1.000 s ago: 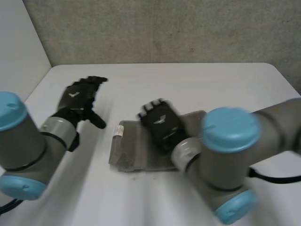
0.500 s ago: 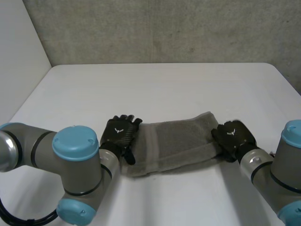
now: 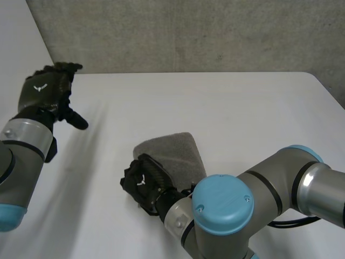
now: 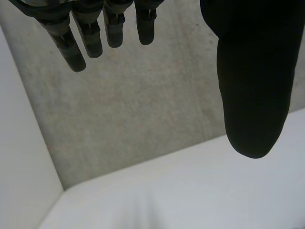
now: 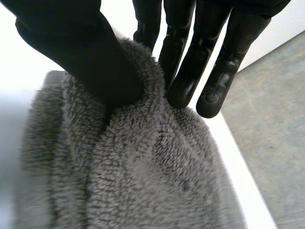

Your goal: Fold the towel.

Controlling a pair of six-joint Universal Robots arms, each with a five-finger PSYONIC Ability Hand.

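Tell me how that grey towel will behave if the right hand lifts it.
Probably floppy: the towel bunches into a soft ridge between the thumb and fingers of the right hand, so free layers would likely sag. Its fluffy pile suggests it is light and unlikely to slip.

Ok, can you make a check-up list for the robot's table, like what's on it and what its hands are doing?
Surface: white table, smooth and flat.
Job's things: grey fluffy towel, folded small and bunched, near the front of the table.
Clutter: nothing seen.
Hands: left hand raised at the table's left side, fingers straight, holding nothing; right hand at the towel's near edge, pinching a fold between thumb and fingers.
Cables: nothing seen on the table.
Surroundings: grey concrete wall behind the table.
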